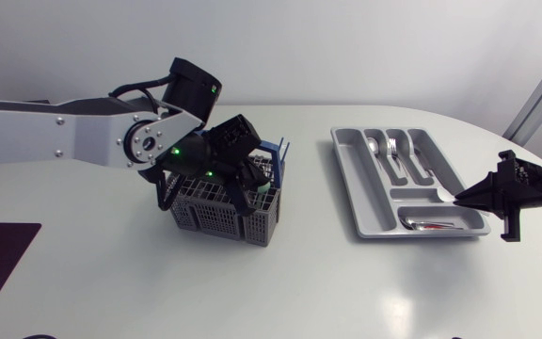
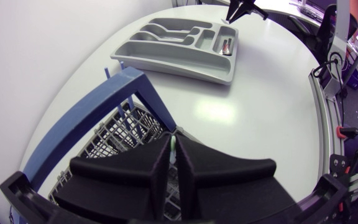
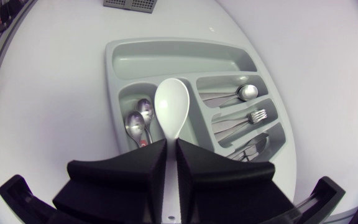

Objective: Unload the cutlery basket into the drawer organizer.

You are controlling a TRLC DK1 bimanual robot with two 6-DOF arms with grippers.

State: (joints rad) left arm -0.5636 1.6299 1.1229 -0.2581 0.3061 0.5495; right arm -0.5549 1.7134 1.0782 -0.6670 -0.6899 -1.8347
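Pale item (image 2: 173, 143), perhaps cutlery, mostly hidden

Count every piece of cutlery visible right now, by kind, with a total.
White spoon, in right gripper: 1
Small metal spoons, in organizer: 2
Large metal spoon: 1
Fork: 1
Unclear metal piece, outer slot: 1
Pale green piece, in left gripper at basket: 1
Total: 7

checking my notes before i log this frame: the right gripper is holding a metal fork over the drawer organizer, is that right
Not quite. The right gripper is holding a white spoon, not a metal fork. The rest stands: it is held over the drawer organizer. The right wrist view shows this best, with the spoon's bowl sticking out ahead of the closed fingers.
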